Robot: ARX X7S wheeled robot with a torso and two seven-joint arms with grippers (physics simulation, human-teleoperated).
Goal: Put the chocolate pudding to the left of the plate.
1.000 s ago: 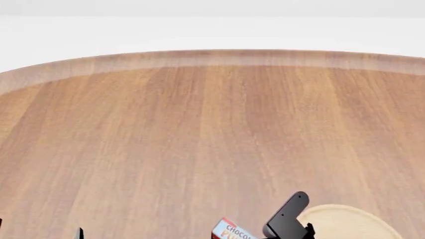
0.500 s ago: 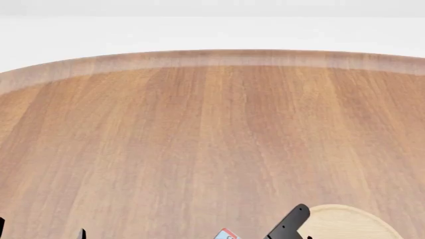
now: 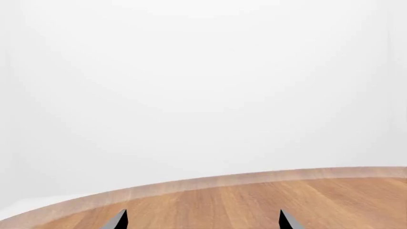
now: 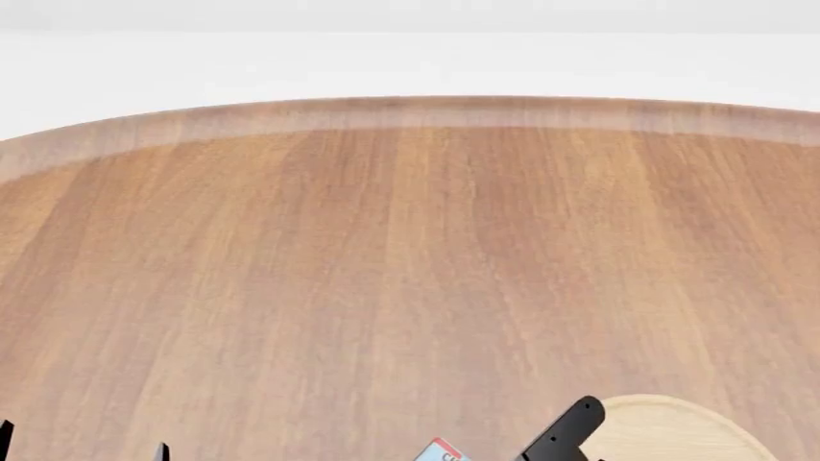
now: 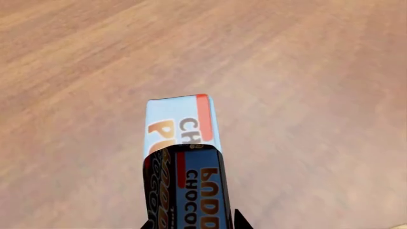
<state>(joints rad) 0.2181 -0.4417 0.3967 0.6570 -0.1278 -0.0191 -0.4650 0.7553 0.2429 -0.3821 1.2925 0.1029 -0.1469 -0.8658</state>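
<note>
**Pudding carried low, just left of the plate**

Since a second ago, the pudding box [image 4: 441, 450] and my right gripper [image 4: 564, 440] have slid toward the bottom edge of the head view; only a red-and-blue corner of the box and one black finger show there now, where before I could read some lettering.

From the right wrist camera the pudding box [image 5: 181, 162] fills the middle, pinched between the two dark fingertips [image 5: 239, 221] at its near end. So the right gripper is closed on the box, and I judge it held above the table [image 4: 384, 269], though I cannot tell how high. The box's long axis runs straight out from the gripper, away from the wrist, with the blue-topped end farthest.

The relation that matters is this: in the head view the box lies to the left of the plate [image 4: 666, 423], with the gripper finger between them and the box near the plate's left rim. That is already the correct side. I reckon the next move is mostly downward, then a release.

My left gripper [image 3: 202, 220] hangs idle over the table, its two tips well apart and gripping nothing. The right arm is doing the job.
</note>
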